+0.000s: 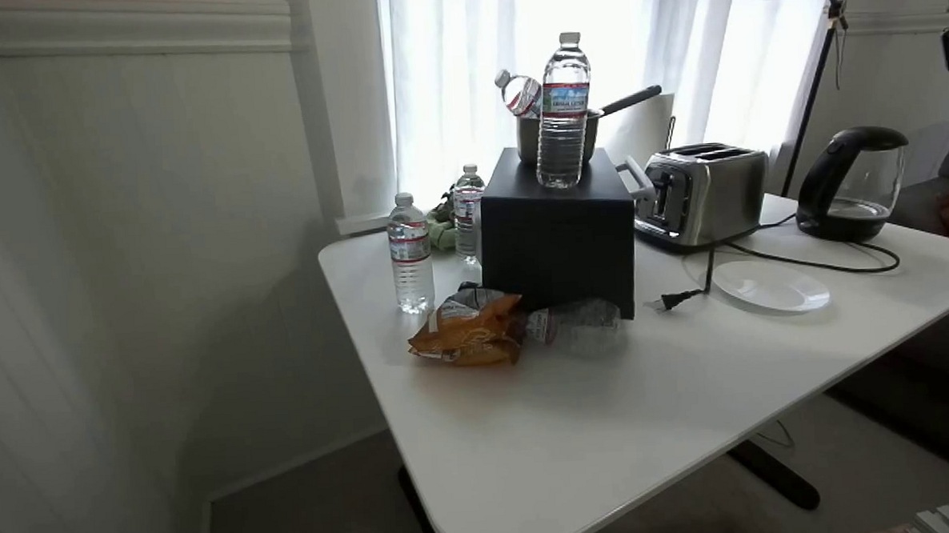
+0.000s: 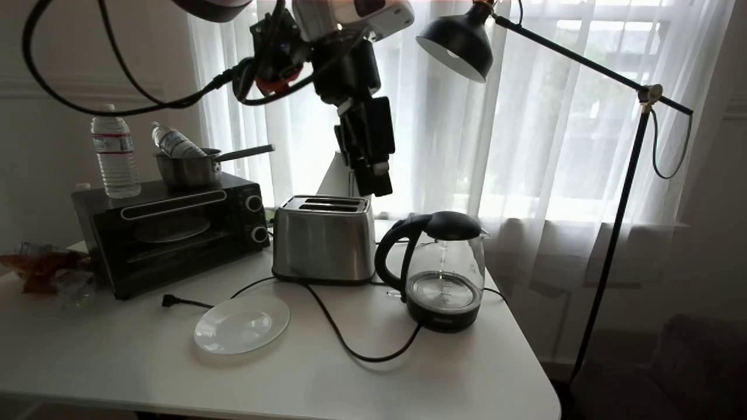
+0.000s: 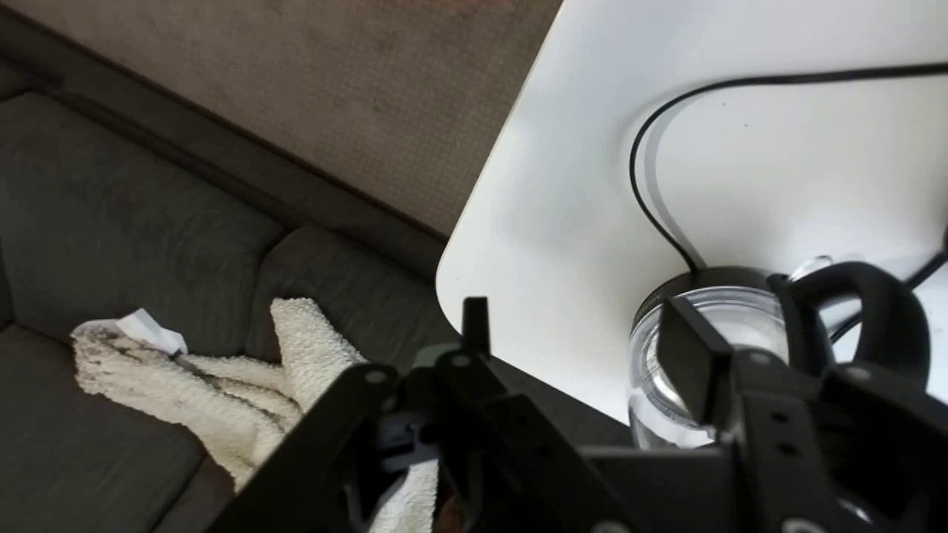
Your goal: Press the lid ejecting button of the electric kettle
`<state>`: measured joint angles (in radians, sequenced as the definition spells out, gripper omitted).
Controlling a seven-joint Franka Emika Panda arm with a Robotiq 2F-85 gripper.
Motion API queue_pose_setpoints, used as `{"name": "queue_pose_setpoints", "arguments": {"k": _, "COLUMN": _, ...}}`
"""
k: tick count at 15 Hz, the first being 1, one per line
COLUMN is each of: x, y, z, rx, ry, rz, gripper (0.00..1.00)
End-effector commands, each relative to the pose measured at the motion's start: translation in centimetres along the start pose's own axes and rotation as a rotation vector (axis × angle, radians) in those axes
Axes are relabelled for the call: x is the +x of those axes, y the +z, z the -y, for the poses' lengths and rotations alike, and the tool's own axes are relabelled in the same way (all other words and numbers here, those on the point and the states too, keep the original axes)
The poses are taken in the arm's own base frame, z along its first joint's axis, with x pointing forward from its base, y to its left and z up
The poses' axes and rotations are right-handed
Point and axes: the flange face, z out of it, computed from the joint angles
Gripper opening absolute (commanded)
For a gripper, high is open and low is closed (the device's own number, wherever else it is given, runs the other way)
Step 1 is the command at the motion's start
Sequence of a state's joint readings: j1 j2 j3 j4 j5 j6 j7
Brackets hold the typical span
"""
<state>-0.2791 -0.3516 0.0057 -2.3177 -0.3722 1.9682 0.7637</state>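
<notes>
The electric kettle stands upright on the white table, with a clear jug, curved black handle, round black lid and black base. It shows in both exterior views (image 1: 875,181) (image 2: 446,271) and in the wrist view (image 3: 752,318). Its lid (image 2: 452,226) is shut. The lid button cannot be made out; in the wrist view the gripper hides the lid area. My gripper (image 2: 374,184) is above the kettle's level, up and to the handle side in that exterior view, touching nothing. In the wrist view the gripper (image 3: 581,326) is open and empty, its right finger overlapping the kettle.
A silver toaster (image 2: 324,245) stands beside the kettle. A white plate (image 2: 242,324) and black cords lie in front. A toaster oven (image 2: 175,233) bears a steel pot (image 2: 189,169) and water bottle (image 2: 115,154). A lamp (image 2: 461,44) stands behind the table.
</notes>
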Motion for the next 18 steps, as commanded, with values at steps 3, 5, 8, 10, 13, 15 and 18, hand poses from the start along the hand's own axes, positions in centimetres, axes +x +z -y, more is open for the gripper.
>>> {"name": "queue_pose_setpoints", "arguments": {"k": 3, "x": 3.3, "y": 0.6, "z": 4.7, "rx": -0.041, "ry": 0.294, "rz": -0.054, "gripper": 0.17}}
{"name": "queue_pose_setpoints", "arguments": {"k": 5, "x": 4.0, "y": 0.9, "z": 6.4, "rx": -0.046, "ry": 0.395, "rz": -0.062, "gripper": 0.06}}
{"name": "queue_pose_setpoints", "arguments": {"k": 8, "x": 4.2, "y": 1.2, "z": 9.3, "rx": -0.040, "ry": 0.499, "rz": -0.078, "gripper": 0.01}}
{"name": "queue_pose_setpoints", "arguments": {"k": 10, "x": 4.2, "y": 1.4, "z": 11.0, "rx": -0.031, "ry": 0.551, "rz": -0.105, "gripper": 0.02}}
{"name": "queue_pose_setpoints", "arguments": {"k": 13, "x": 3.5, "y": 1.6, "z": 11.3, "rx": -0.036, "ry": 0.528, "rz": -0.096, "gripper": 0.04}}
{"name": "queue_pose_setpoints", "arguments": {"k": 15, "x": 3.6, "y": 1.8, "z": 11.9, "rx": -0.038, "ry": 0.537, "rz": -0.102, "gripper": 0.04}}
{"name": "queue_pose_setpoints", "arguments": {"k": 18, "x": 3.9, "y": 1.8, "z": 11.8, "rx": -0.037, "ry": 0.544, "rz": -0.103, "gripper": 0.04}}
